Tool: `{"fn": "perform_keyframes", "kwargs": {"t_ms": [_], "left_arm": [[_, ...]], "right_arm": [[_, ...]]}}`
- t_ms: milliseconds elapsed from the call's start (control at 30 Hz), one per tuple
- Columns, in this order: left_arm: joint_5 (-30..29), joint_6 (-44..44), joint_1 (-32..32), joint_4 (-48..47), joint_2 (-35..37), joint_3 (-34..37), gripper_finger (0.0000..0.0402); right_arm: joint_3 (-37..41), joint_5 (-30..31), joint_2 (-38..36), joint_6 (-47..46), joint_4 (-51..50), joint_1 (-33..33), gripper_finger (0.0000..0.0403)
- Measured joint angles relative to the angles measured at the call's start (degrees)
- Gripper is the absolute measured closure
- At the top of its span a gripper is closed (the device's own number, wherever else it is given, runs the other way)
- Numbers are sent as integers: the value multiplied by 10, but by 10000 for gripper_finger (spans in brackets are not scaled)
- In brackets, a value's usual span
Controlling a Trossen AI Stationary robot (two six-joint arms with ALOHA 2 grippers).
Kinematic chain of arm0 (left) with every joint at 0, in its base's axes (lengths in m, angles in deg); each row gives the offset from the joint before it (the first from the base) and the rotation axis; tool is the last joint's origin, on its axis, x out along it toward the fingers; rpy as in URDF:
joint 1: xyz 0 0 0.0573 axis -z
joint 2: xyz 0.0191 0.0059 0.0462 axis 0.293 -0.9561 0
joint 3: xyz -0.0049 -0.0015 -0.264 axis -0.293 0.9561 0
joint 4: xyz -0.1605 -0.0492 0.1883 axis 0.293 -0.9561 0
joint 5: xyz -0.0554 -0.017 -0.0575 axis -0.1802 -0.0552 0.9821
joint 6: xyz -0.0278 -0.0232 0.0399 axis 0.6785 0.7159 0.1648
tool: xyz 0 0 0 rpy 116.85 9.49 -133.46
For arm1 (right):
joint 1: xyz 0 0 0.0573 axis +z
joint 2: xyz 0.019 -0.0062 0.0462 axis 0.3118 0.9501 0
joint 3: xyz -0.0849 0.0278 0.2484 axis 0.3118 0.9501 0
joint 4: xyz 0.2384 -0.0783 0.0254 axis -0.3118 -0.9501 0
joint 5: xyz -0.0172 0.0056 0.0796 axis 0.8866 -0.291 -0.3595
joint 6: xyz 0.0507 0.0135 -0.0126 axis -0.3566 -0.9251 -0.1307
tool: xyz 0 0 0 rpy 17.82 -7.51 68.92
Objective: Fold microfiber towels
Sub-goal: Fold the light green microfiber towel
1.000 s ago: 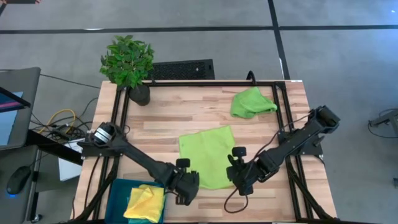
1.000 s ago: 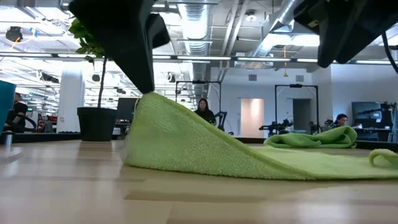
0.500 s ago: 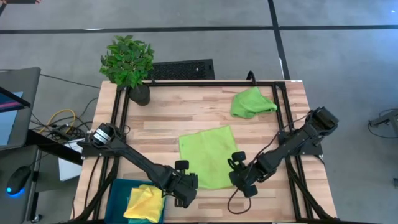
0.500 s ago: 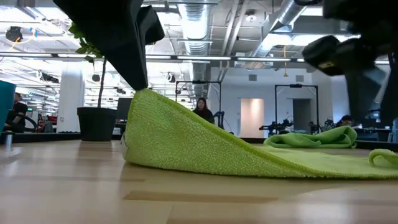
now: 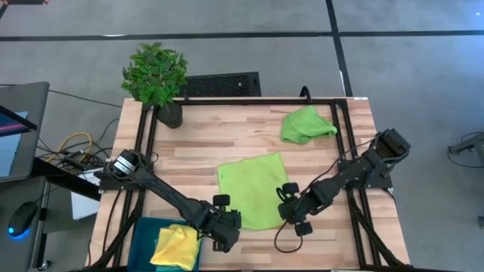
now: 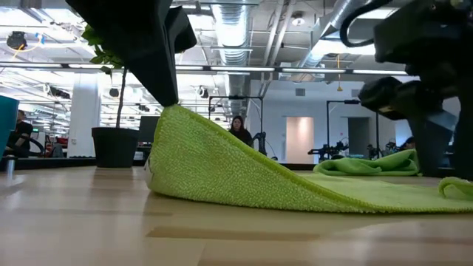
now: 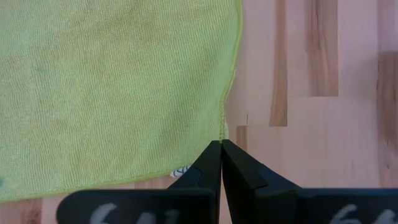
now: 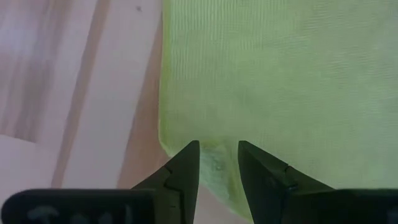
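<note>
Now a near corner of the flat lime green towel [image 5: 252,190] is pinched and lifted by the left pincer [image 7: 221,146], while the right pincer [image 8: 219,163] is held apart over the other near corner.

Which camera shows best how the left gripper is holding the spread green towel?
The low view: the left gripper lifts the towel's corner off the table. The left wrist view shows shut fingers on its edge; the high view only placement.

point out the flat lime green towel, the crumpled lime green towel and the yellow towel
flat lime green towel [image 5: 252,189], high view, middle of the spread cloth
crumpled lime green towel [image 5: 305,125], high view, centre of the bunch
yellow towel [image 5: 176,245], high view, its middle
</note>
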Motion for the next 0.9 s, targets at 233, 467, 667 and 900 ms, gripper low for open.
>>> {"fn": "perform_keyframes", "kwargs": {"t_ms": [233, 467, 667, 900], "left_arm": [[0, 1, -1, 1, 0, 0, 401], [-1, 1, -1, 1, 0, 0, 401], [-1, 1, -2, 1, 0, 0, 401], [-50, 67, -7, -34, 0, 0, 401]], "right_arm": [[24, -22, 0, -7, 30, -3, 269], [24, -38, 0, -7, 30, -2, 307], [24, -35, 0, -6, 30, -2, 391], [-8, -1, -6, 11, -19, -6, 391]]}}
